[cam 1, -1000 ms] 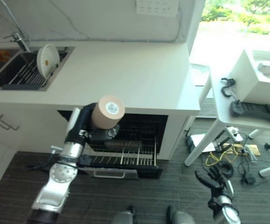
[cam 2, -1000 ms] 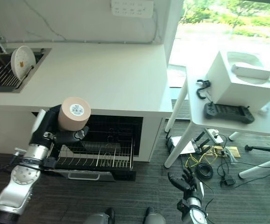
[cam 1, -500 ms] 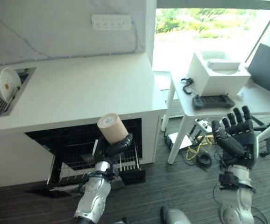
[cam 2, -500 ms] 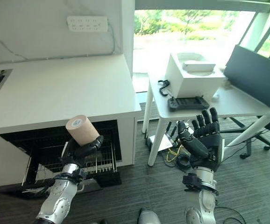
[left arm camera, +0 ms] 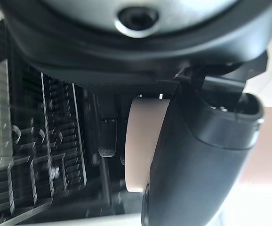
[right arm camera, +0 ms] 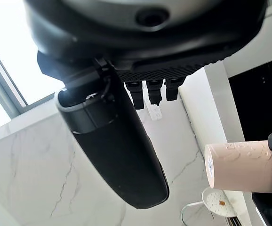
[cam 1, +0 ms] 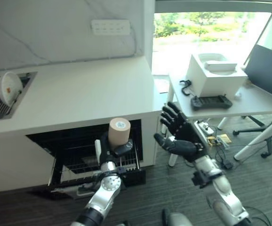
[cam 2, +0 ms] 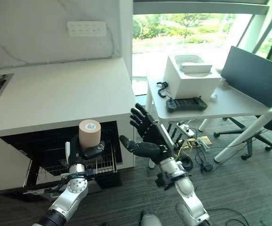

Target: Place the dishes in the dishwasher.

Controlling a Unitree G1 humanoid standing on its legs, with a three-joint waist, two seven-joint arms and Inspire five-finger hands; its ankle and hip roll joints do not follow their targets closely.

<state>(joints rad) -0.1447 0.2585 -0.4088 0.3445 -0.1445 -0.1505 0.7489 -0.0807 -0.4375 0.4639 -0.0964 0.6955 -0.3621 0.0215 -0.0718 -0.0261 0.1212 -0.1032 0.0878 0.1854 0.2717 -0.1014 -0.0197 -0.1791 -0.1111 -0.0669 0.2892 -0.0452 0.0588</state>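
Observation:
My left hand is shut on a tan cup and holds it bottom-up in front of the open dishwasher. The cup sits inside the curled fingers in the left wrist view, with the dish rack's wires beyond it. The pulled-out wire rack lies below and behind the hand. My right hand is raised to the right of the cup, open with fingers spread, apart from it. A white plate stands in the sink rack at far left. The right wrist view catches the cup and the plate.
A white countertop spans above the dishwasher. To the right stands a white table with a white box and a black controller. Cables lie on the dark floor under it.
The camera swung right, then settled. My right hand rose from the floor side and moved left toward the cup. The left hand turned the cup more upright.

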